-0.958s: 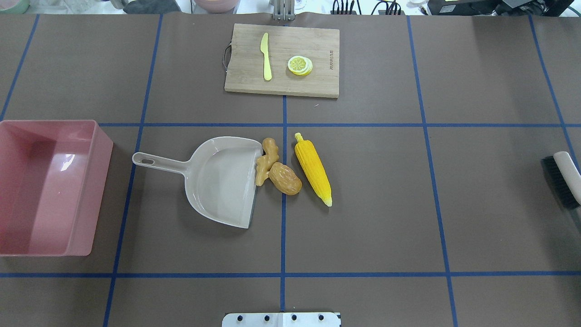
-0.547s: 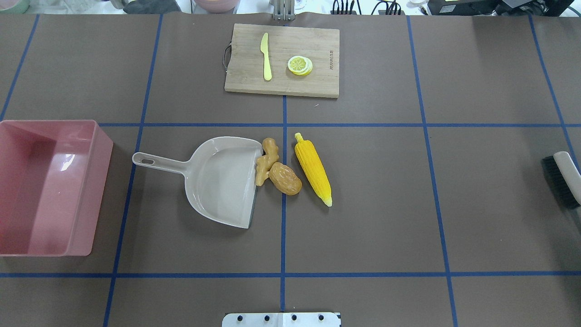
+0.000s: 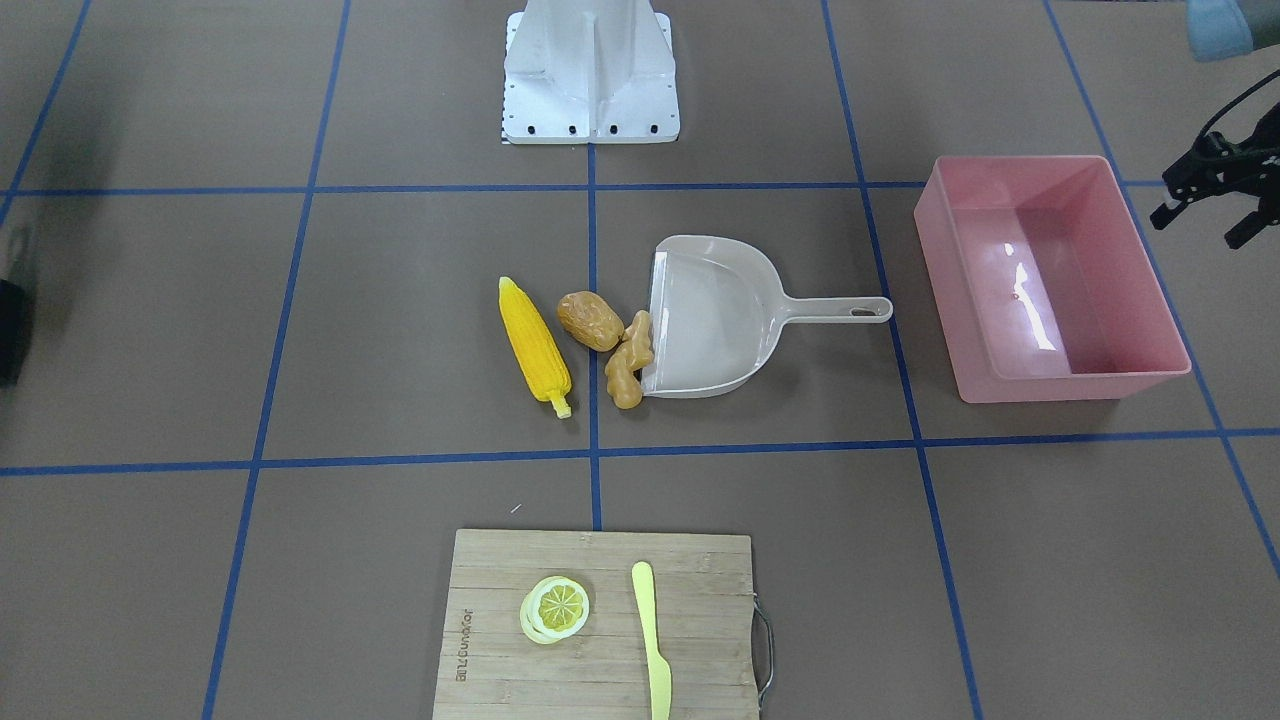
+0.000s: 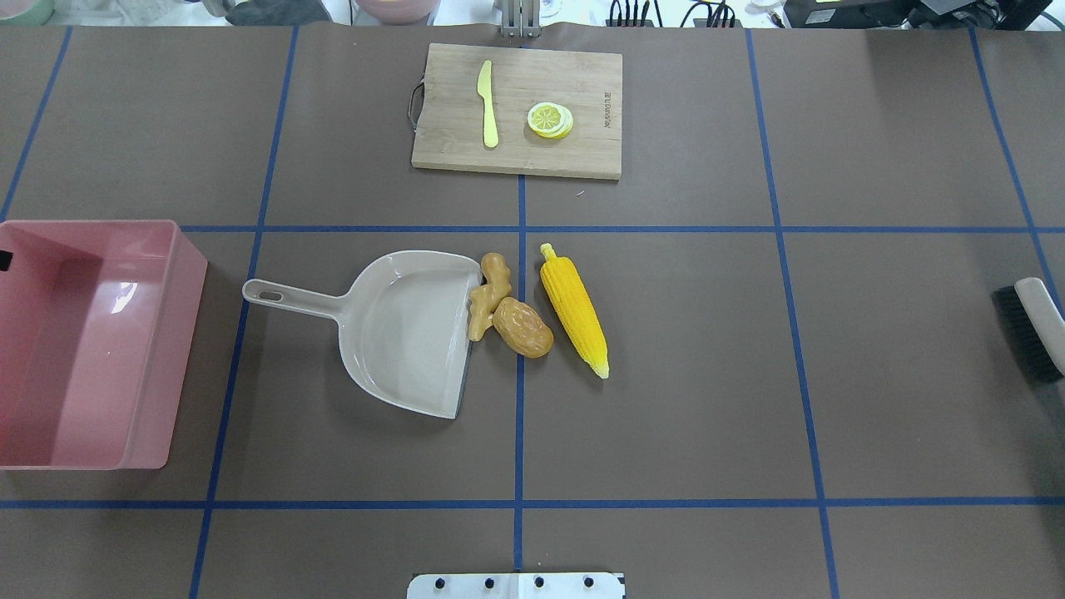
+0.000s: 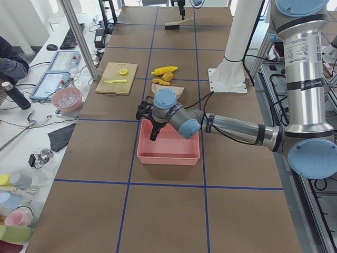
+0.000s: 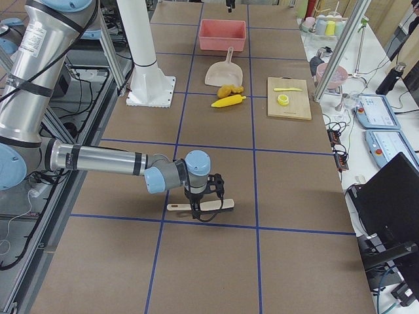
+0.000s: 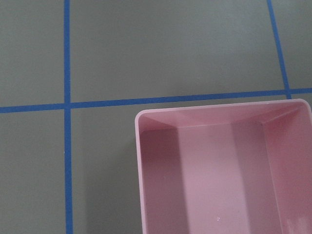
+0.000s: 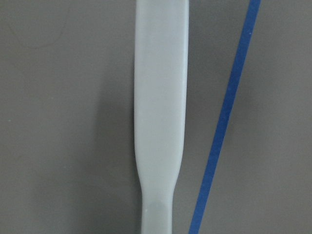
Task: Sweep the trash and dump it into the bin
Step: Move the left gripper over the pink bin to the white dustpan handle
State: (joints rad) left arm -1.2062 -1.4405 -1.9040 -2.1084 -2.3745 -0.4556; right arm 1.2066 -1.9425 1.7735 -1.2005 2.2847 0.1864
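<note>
Plainly the right end effector [image 6: 208,196] hangs straight over the single brush [image 4: 1032,329], whose handle runs lengthwise down its wrist view; its fingers are spread. The left end effector [image 3: 1200,228], fingers seemingly apart and empty, hovers at the one bin's [image 4: 185,333] outer edge, away from the lone dustpan [image 4: 408,333]. Three trash pieces lie mid-bench at the pan's mouth: corn [image 4: 574,309], potato [image 4: 522,328], ginger [image 4: 489,295].

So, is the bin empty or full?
Empty: the bin shows a bare inside; corn, potato and ginger lie by the dustpan.
</note>
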